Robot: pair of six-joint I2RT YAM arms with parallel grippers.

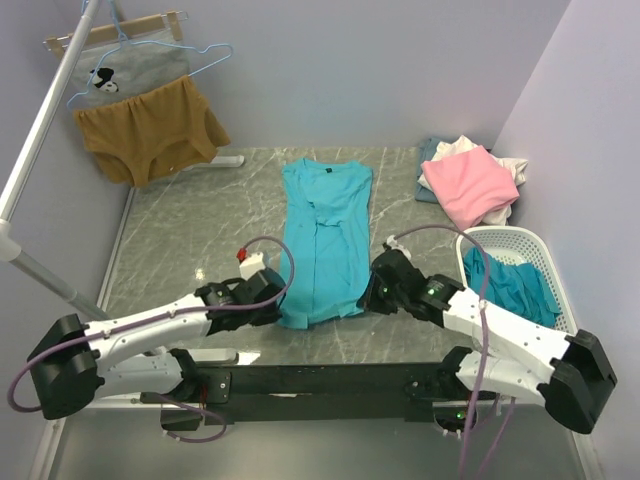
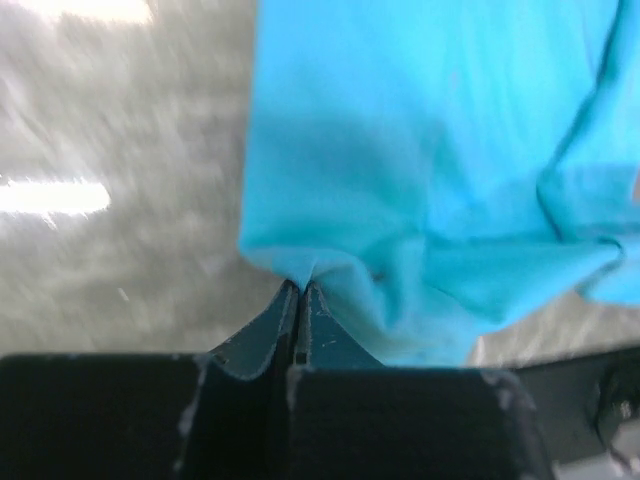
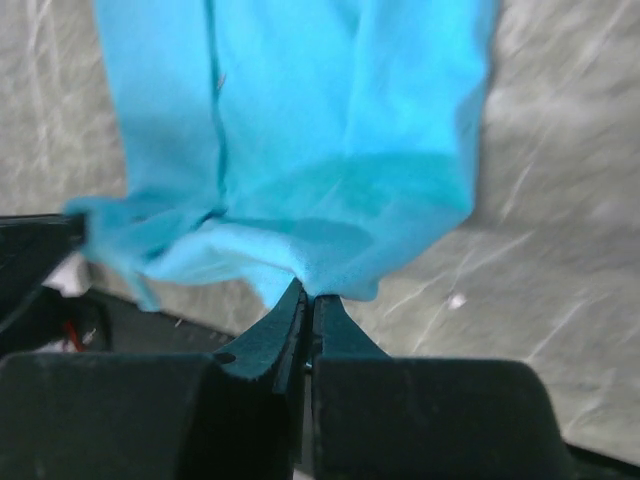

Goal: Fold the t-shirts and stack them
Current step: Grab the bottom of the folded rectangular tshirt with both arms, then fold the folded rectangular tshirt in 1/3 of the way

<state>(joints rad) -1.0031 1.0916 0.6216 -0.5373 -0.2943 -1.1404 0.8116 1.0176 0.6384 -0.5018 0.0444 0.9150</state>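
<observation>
Teal t-shirt (image 1: pixel 325 235): flat on tabletop (image 1: pixel 190 230), centre, collar toward far wall; sides look folded in, making one long narrow strip; hem at near edge, between the two arms.
Left tool (image 2: pixel 300 292): fingers pressed together, pinching near-left hem corner; cloth puckered at the tips.
Right tool (image 3: pixel 308 292): likewise closed tight, nipping near-right hem corner; small gather of fabric just above the tips.
Other t-shirts: pink t-shirt (image 1: pixel 465 185) on top of a loose heap at far right, white cloth (image 1: pixel 508 168) and pale blue cloth (image 1: pixel 432 150) under it; second teal t-shirt (image 1: pixel 520 285) in white basket (image 1: pixel 500 240) at right.
Handling: light, thin, limp knit; no stiffness, sags wherever unsupported; stacked layers apt to slide apart if only the top one is caught.
Hold points: the two hem corners, through all layers; hem kept taut between the arms.
Step, judged: hem lift and carry toward collar for the crosswise fold.
Risk: uneven arm travel skews the fold; slack middle may drag and wrinkle; shallow pinch may slip.
</observation>
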